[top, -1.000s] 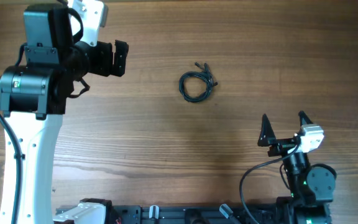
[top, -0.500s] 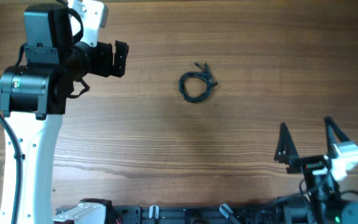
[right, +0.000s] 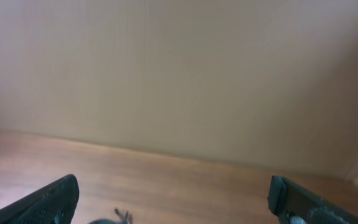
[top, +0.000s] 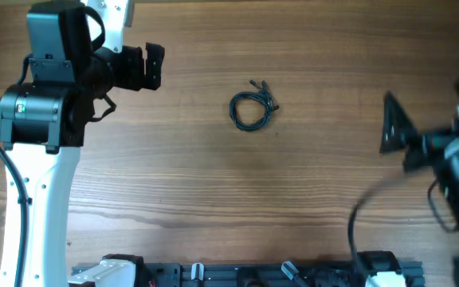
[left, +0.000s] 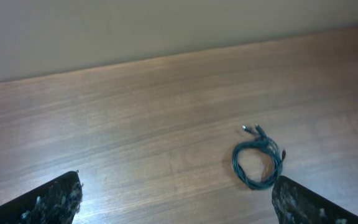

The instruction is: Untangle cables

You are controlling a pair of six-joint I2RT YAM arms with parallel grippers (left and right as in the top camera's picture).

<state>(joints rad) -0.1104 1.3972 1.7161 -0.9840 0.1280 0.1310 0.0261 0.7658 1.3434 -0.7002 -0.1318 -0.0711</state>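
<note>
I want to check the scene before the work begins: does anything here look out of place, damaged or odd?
Nothing stands out. The cables lie in one small coil on the table, plug tips poking out. The left gripper and right gripper are open, apart from it.

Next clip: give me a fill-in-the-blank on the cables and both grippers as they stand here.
1. The cables lie on the table wound into a small ___.
2. The left gripper and the right gripper both have their jaws ___.
3. The cables are held by ___ gripper.
Missing words: coil; open; neither.
</note>
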